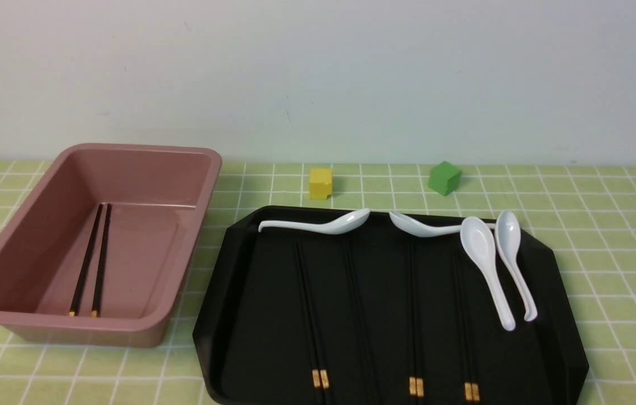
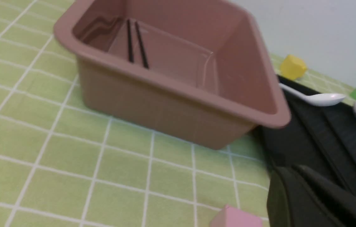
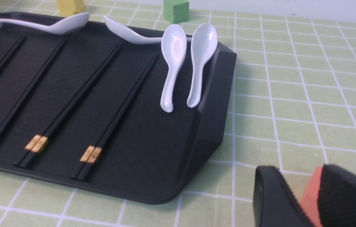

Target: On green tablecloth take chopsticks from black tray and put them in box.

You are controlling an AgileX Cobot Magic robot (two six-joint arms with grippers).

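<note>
one chopstick pair (image 1: pixel 97 259)'s in the box (image 1: pixel 93 322) ahead of the pinched-shut left gripper (image 2: pixel 289 168), four left ahead of the spread right gripper (image 3: pixel 299 168) lol

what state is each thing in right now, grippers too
box: upright, open, holding two chopsticks
chopsticks in box: lying side by side, slightly apart
black tray: flat on the cloth, holding chopsticks and spoons
chopsticks on tray: lying in four pairs
white spoons: four, lying on tray
left gripper: shut, empty
right gripper: open, empty
</note>
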